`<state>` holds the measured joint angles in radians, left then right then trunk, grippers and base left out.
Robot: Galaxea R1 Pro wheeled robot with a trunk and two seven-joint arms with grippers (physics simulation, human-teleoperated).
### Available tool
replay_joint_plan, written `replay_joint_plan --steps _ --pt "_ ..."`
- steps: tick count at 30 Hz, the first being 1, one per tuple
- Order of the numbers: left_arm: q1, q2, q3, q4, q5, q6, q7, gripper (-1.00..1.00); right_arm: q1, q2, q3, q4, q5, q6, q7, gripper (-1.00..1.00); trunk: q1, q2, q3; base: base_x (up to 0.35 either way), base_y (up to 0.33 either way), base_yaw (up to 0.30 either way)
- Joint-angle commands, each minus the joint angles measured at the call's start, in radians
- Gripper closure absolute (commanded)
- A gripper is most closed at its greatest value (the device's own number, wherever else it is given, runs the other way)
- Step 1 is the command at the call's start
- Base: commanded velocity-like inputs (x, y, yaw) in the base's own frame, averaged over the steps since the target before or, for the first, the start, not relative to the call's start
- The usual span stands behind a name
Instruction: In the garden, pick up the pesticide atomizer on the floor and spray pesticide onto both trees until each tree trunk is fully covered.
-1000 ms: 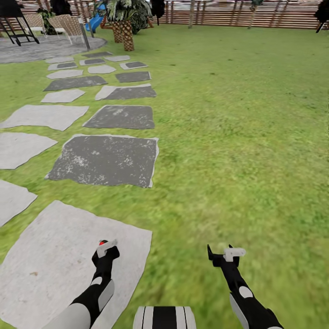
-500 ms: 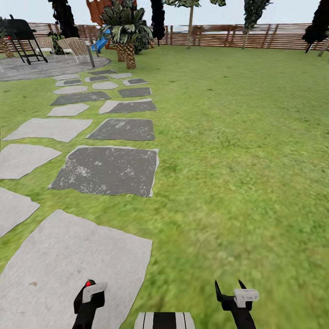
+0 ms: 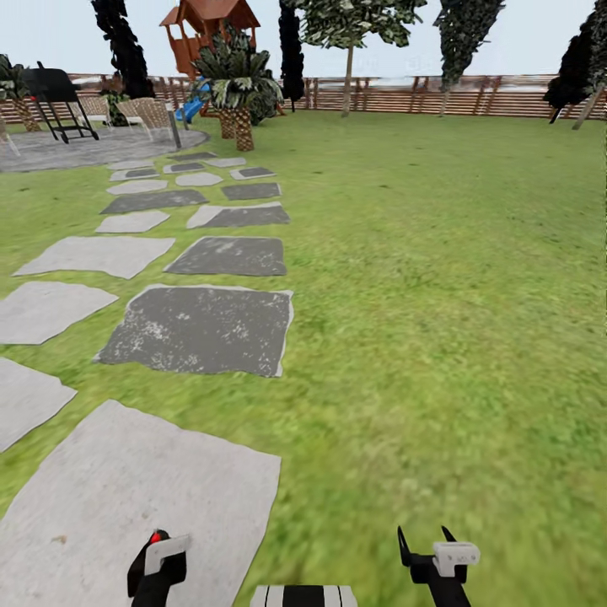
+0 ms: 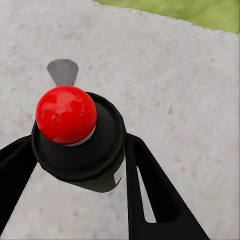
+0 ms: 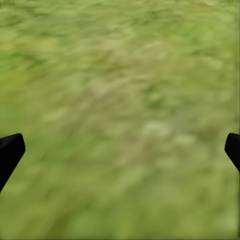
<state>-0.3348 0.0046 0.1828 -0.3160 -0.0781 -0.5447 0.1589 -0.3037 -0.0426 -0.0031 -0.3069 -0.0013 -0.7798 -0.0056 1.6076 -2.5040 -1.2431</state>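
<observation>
**Atomizer in left gripper, lawn ahead**

Left gripper point(image 4: 75, 165) is clamped on the red-capped black atomizer point(image 4: 77, 135), above a pale slab point(image 3: 126, 497). Right gripper point(image 5: 120, 150) is spread wide over grass point(image 3: 438, 278). No legible writing. A tree point(image 3: 348, 51) stands by the fence point(image 3: 472, 97).

Glossy red atomizer cap point(image 4: 66, 114), rough stone slabs point(image 3: 202, 327)

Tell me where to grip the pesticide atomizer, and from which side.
Grip the atomizer on its round black body, just under the red ball cap, with one finger on each opposite side. The body is a plain cylinder with even walls, and the ball would likely slip. The left pincer holds it that way now.
</observation>
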Motion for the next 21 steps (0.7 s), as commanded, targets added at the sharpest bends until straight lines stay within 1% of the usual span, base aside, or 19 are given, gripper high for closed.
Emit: replay_joint_plan --steps 1,4,8,17,21 --pt "0.001 0.001 0.001 0.000 0.000 0.000 0.004 1.00 0.000 -0.001 0.000 0.002 0.001 0.000 0.000 -1.00 0.000 0.000 0.005 0.000 0.000 -0.043" --pt "0.007 0.001 0.001 0.001 0.000 -0.001 0.017 1.00 0.000 -0.002 0.000 0.006 0.001 -0.001 0.001 -1.00 -0.002 0.001 0.021 0.000 0.000 -0.085" --pt "0.033 0.002 0.002 -0.001 0.001 -0.002 0.023 1.00 0.002 -0.003 0.001 0.026 0.002 0.000 0.002 -1.00 -0.004 0.002 0.042 0.000 0.000 -0.104" --pt "0.037 0.003 0.002 0.002 0.000 0.000 0.022 1.00 0.003 -0.003 0.002 0.050 0.004 -0.001 0.004 -1.00 -0.008 0.004 0.090 0.000 0.000 -0.104" --pt "0.037 0.003 0.001 0.007 0.000 -0.001 0.022 1.00 0.003 -0.004 0.002 0.051 0.004 -0.001 0.004 -1.00 -0.023 0.032 0.109 0.000 0.000 -0.079"
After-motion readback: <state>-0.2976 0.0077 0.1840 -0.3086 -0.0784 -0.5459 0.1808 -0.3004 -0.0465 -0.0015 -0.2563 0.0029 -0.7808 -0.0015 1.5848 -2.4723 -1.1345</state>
